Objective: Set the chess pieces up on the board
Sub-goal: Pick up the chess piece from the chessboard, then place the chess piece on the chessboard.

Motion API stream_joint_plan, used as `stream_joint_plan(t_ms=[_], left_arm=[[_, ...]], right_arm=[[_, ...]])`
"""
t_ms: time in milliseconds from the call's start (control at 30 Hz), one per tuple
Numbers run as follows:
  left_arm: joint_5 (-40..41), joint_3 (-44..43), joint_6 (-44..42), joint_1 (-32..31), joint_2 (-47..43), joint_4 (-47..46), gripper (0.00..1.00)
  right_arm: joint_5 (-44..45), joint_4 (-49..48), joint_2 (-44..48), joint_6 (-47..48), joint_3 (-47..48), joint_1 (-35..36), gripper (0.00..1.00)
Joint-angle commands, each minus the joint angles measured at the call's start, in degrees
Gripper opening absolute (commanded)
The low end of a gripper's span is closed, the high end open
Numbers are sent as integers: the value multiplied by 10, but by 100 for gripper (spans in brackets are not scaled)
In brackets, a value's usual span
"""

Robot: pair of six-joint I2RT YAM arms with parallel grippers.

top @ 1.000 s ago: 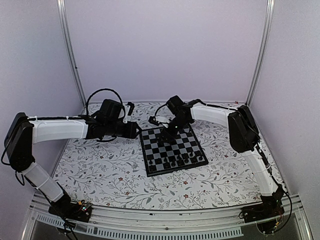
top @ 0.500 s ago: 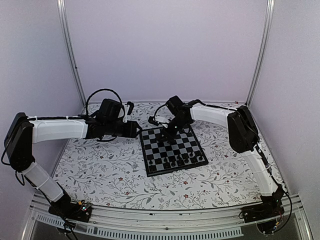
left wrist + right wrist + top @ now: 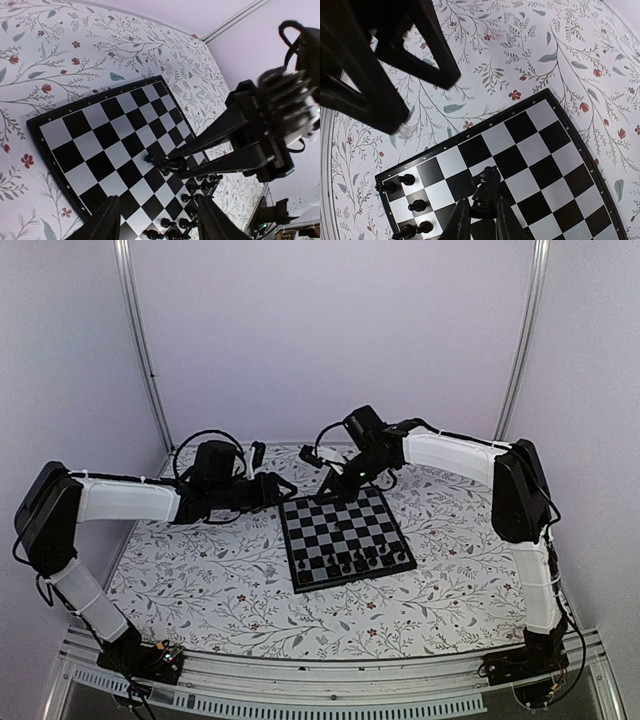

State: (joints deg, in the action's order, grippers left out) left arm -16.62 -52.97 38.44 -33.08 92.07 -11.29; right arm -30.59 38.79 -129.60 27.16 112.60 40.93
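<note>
**Finding.** Your right tool [image 3: 481,207] is pinching one black knight-shaped chess piece [image 3: 485,182] low on its body, with the horse head showing beyond the fingertips. It holds the piece over the flat black-and-pale-grey checked board [image 3: 322,523]. Seen from overhead, the tool sits at the board's far-left corner. The base hangs clear of the board, but you cannot tell whether the piece is truly upright.

Your left tool [image 3: 157,200] is spread and carries nothing. It hovers near that same corner, above the floral-patterned counter [image 3: 200,575] and close to the right tool.

Most of the other small black chess pieces [image 3: 366,562] stand grouped in the rows nearest the arm bases, some of them close together; one stands alone mid-board.

**Step in hand, by judgement.** Hand the knight over to the left tool.

**Recommendations.**
- Hold the pinch firm until the left tool has gripped the piece, because a piece let go early will likely fall.
- Approach the near rows from above, not sideways, since the fingers could sweep over a packed neighbour.
- Centre the base within one square before you part the left fingers, then lift straight up.
- Hold the left tool off the board's edge so the board is not nudged.
</note>
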Motion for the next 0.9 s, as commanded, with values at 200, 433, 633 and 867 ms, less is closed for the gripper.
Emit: stream_joint_plan(t_ms=[200, 433, 633, 867], left_arm=[[-98, 37, 132, 12, 49, -156, 53], [-131, 52, 173, 13, 71, -222, 49], [-144, 53, 198, 13, 90, -254, 47], [-162, 53, 232, 13, 116, -302, 44]], right_arm=[[-46, -19, 47, -16, -17, 4, 14], [-58, -22, 53, -11, -25, 4, 14], [-73, -21, 59, -10, -29, 7, 14], [-75, -21, 62, -8, -33, 14, 14]])
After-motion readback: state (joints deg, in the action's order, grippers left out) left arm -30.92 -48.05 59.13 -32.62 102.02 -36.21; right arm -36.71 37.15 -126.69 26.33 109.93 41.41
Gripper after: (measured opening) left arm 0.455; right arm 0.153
